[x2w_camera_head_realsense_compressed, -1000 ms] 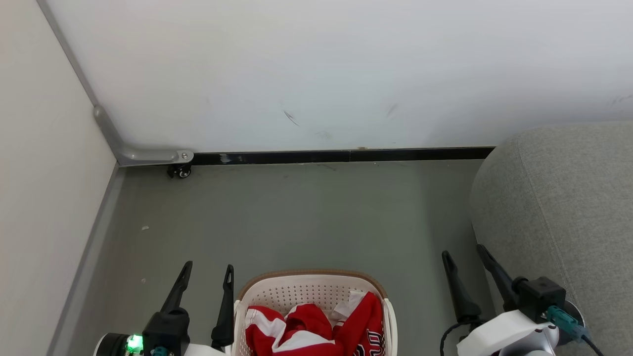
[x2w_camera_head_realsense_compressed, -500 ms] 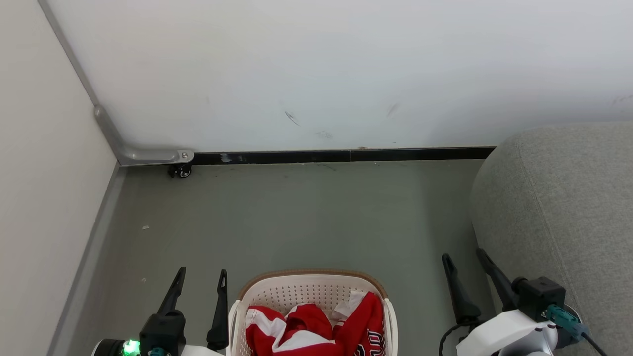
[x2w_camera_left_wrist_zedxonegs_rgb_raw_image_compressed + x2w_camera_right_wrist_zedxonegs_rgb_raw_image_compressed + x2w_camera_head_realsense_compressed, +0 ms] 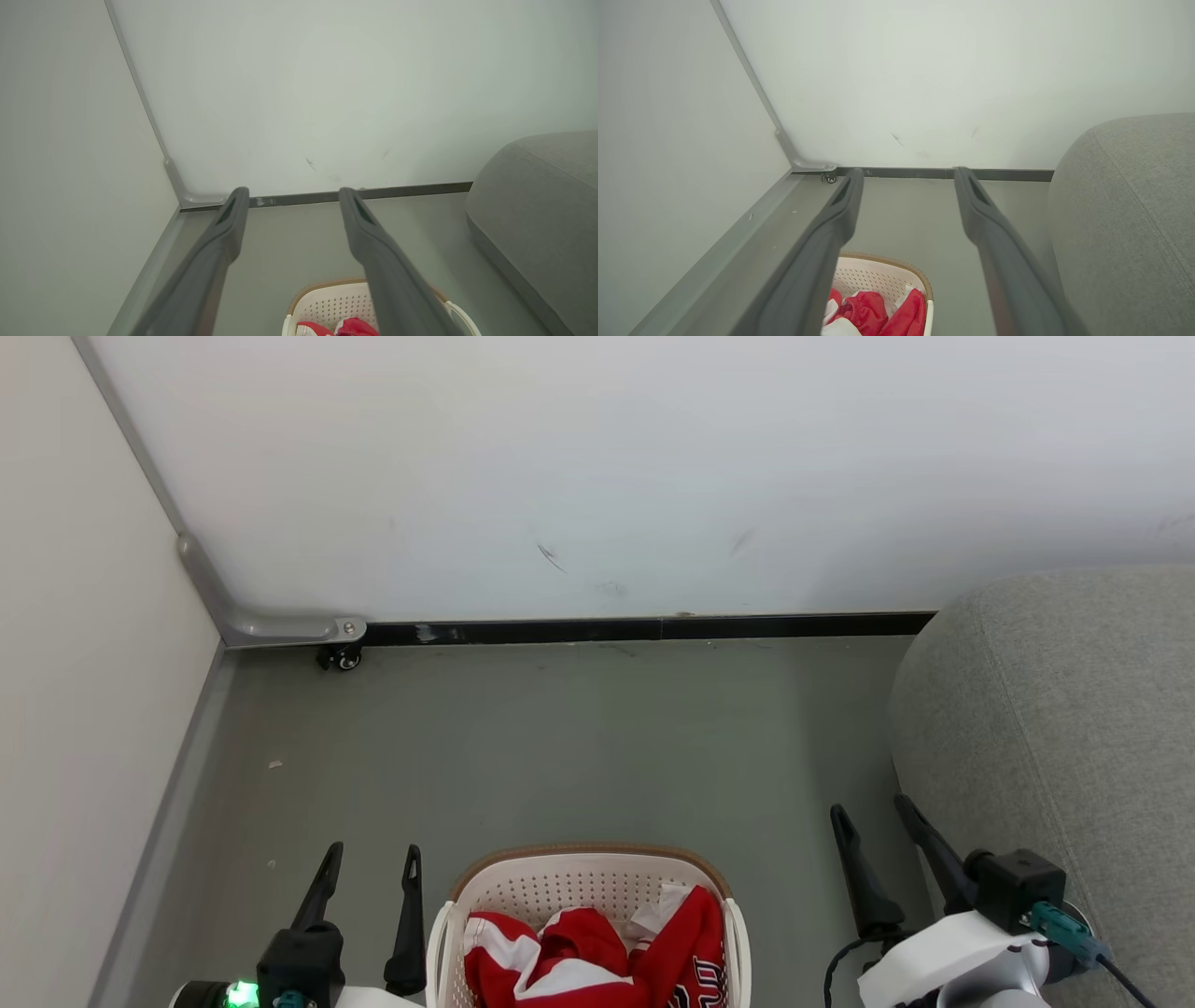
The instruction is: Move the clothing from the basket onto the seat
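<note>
Head view — left hand (image 3: 373, 850) has barely moved beside the basket (image 3: 588, 852).

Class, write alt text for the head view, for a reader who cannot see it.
A cream laundry basket of red-and-white clothing sits on a grey floor at bottom centre, between the robot's open left end effector and open right end effector. A grey upholstered seat stands at right.

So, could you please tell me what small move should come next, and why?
Probably swing the right gripper left and down over the clothing in the basket. It and the left gripper stand open and empty either side of the basket, and the right one is next to the seat.
</note>
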